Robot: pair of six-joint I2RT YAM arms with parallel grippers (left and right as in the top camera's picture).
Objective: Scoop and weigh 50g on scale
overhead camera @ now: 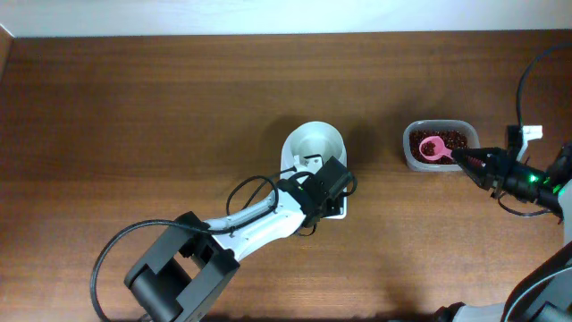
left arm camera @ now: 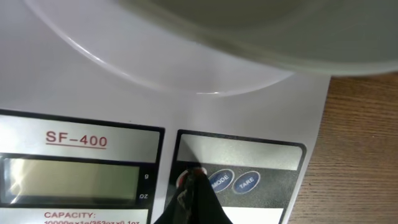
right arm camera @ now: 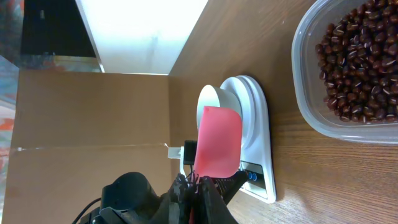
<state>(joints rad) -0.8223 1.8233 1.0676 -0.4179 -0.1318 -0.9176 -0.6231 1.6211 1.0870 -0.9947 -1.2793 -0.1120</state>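
A wood-grain table (overhead camera: 134, 107) is shown. At its centre is set the smooth white scale (overhead camera: 313, 143), topped by a round bowl. To the right, a clear rounded tub (overhead camera: 408, 152) is filled with red beans. A pink scoop (overhead camera: 432, 148) is clamped there by the right gripper (overhead camera: 465, 159). The left gripper (left arm camera: 191, 186), closed and empty, is placed at the scale's red button (left arm camera: 182, 179).

The left tool (left arm camera: 193, 196) hides most of the red button (left arm camera: 183, 179) in its wrist view, where the bowl (left arm camera: 261, 25) runs off the top edge. Overhead it covers the scale's (overhead camera: 315, 143) display (left arm camera: 68, 177); the bean tub (right arm camera: 348, 74) is cut off in the right wrist view.
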